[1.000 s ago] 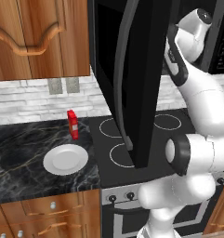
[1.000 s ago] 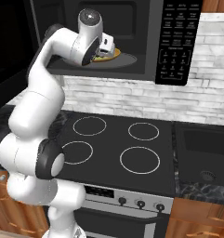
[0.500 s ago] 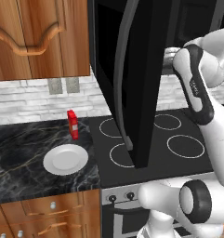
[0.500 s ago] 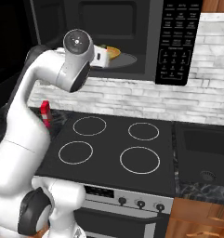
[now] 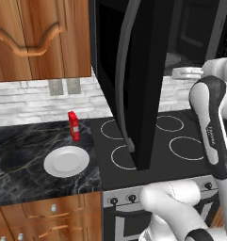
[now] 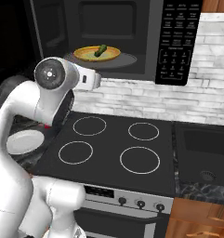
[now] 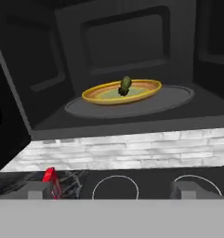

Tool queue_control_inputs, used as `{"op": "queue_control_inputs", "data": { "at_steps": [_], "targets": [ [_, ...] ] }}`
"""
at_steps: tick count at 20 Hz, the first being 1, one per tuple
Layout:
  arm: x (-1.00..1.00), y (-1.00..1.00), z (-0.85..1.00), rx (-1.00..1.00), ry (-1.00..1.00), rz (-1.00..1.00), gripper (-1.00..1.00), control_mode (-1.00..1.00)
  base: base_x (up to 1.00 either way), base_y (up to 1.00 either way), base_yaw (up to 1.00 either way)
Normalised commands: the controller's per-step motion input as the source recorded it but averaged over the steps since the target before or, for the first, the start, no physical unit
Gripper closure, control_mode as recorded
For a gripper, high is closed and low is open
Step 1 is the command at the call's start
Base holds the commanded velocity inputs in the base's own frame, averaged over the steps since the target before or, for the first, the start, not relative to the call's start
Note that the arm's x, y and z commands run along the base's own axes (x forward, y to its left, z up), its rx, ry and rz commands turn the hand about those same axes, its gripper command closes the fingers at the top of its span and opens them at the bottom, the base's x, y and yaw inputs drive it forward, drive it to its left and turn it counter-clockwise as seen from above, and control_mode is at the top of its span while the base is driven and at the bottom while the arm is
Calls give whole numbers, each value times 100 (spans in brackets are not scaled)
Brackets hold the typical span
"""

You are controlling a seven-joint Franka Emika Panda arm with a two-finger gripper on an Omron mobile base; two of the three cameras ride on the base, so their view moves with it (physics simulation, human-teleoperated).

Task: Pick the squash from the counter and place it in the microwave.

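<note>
Since a second ago the arm has drawn back out of the microwave [image 6: 132,42]: then its hand was up at the open cavity, now it sits in front of the opening, out toward the front of the stovetop [image 6: 113,148]. The squash [image 6: 102,49] is left behind inside.

The squash lies on a yellow plate [image 6: 88,54] that rests on the round turntable [image 7: 174,98] in the microwave, near the cavity's middle. In the hand view the squash [image 7: 125,85] sits near the plate's [image 7: 104,96] centre, one end pointing toward the back wall. Nothing touches it.

The claw [image 7: 111,189] is empty, its two tips [image 7: 36,189] wide apart, one at each lower corner of the hand view, aimed into the microwave.

The microwave door [image 5: 133,80] stands swung open to the left of the cavity, hanging over the left burners, its grey handle [image 5: 125,70] facing the left base camera.

Left of the stovetop [image 5: 148,141] runs the black marble surface [image 5: 20,155]. A white plate [image 5: 66,161] lies on it near the stove's edge, and a red bottle [image 5: 74,126] stands upright behind the plate, close to the tiled wall. A wooden wall cabinet [image 5: 39,37] hangs left of the microwave.
</note>
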Motion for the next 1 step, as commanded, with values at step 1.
{"op": "queue_control_inputs", "data": {
  "at_steps": [1],
  "targets": [
    [-100, 0, 0, 0, 0, -8, -100, -100, 0, 0, 0]
  ]
}}
